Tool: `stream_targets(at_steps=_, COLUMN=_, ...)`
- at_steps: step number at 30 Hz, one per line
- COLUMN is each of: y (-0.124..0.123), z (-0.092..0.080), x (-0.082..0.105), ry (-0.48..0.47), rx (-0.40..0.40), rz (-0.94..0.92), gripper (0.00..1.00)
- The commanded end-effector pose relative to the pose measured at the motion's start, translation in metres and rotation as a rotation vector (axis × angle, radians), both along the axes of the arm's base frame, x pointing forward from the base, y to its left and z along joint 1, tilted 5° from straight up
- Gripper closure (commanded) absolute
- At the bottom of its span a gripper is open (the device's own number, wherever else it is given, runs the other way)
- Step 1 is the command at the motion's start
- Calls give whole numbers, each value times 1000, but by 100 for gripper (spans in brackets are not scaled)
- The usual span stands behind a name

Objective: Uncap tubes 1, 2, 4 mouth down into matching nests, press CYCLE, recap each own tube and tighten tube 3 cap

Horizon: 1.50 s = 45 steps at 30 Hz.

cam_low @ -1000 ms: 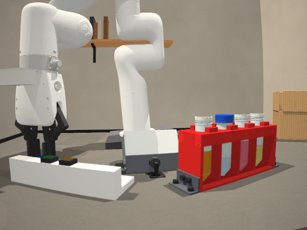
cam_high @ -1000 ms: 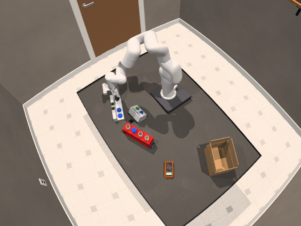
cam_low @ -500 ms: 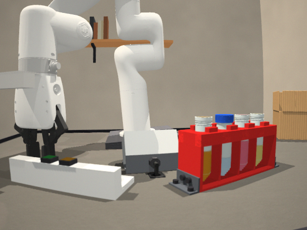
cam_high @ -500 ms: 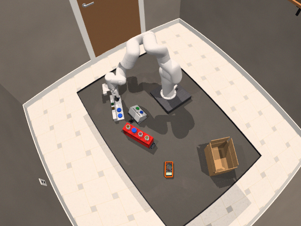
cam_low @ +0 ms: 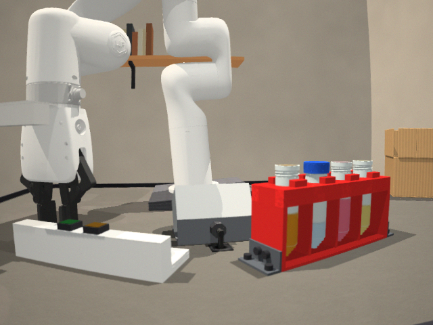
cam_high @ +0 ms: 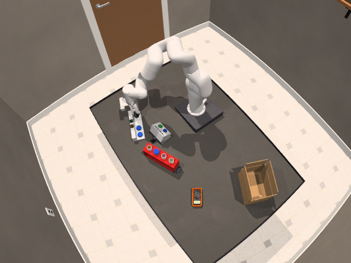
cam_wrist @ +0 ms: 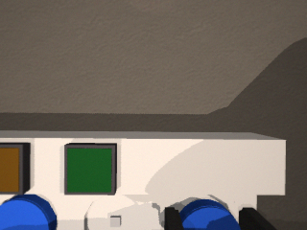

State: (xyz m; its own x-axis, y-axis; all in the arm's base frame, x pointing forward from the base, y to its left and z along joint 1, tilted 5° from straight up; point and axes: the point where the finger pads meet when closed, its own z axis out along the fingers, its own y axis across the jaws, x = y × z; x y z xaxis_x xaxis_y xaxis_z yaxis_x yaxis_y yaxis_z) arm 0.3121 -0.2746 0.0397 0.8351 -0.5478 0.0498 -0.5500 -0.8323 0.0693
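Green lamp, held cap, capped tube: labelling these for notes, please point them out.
Green lamp [cam_wrist: 90,170], wrist view, face centre.
Held blue cap [cam_wrist: 207,216], wrist view, its top.
Capped tube [cam_low: 316,166], exterior view, cap side.

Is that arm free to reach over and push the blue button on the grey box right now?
Probably not yet: its jaws are shut on a blue cap at the white tray. Nothing stands above the blue key, so the way looks free after letting go.
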Motion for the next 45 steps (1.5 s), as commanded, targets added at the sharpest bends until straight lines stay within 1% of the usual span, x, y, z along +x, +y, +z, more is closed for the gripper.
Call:
stream_targets(at_steps=1, y=-1, z=0, x=1, ry=-3, rx=-2, rz=0, gripper=100)
stream_targets(at_steps=19, y=-2, z=-8, x=1, ry=-3, rx=-2, rz=0, gripper=100)
stream_targets(at_steps=27, y=-2, z=-8, x=1, ry=-3, rx=-2, rz=0, gripper=100)
stream_targets(at_steps=28, y=-2, z=-8, x=1, ry=-3, rx=-2, rz=0, gripper=54)
stream_targets(at_steps=42, y=-2, z=-8, x=1, ry=-4, rx=-2, rz=0, gripper=54)
stream_targets(at_steps=45, y=0, z=6, x=1, ry=-4, rx=-2, rz=0, gripper=54)
